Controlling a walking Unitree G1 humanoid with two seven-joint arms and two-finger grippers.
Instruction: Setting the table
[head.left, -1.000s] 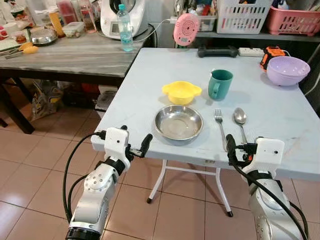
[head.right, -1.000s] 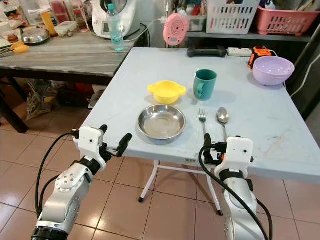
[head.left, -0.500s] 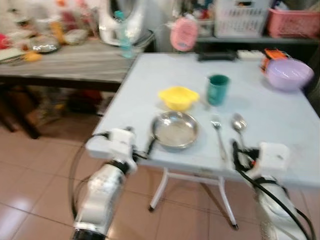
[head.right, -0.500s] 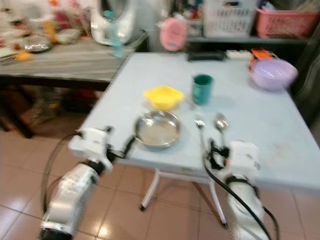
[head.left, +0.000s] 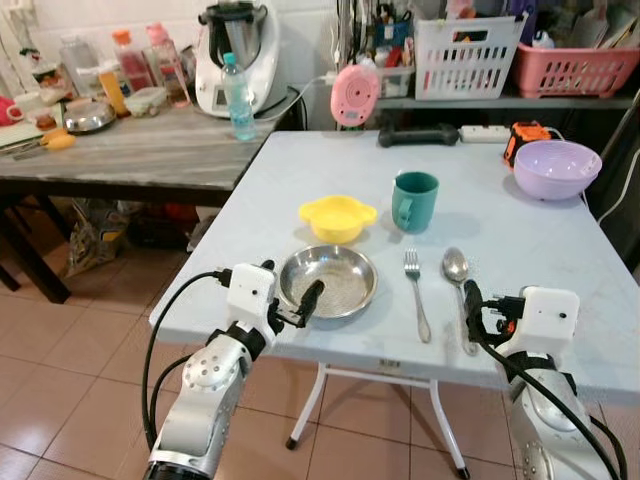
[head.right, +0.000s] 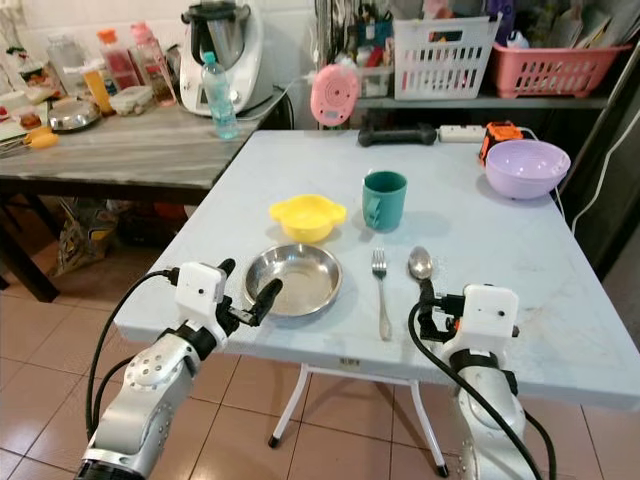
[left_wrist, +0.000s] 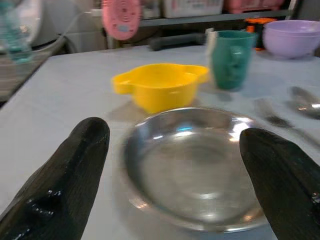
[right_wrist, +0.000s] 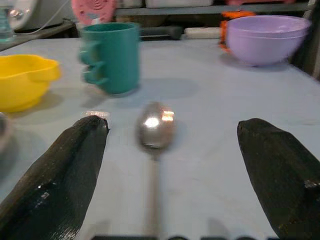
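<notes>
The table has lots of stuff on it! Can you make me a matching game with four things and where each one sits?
Things:
1. yellow bowl
2. green mug
3. spoon
4. purple bowl

Places:
A. far right corner of the table
B. straight ahead of the right claw
C. just behind the steel plate
D. behind the fork

Pairs: 1-C, 2-D, 3-B, 4-A

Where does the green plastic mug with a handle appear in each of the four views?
Left eye view: green plastic mug, mid-table, right of the yellow bowl.
Right eye view: the same.
Left wrist view: upper right.
Right wrist view: upper left.
Shared landmark: the yellow bowl beside it.
</notes>
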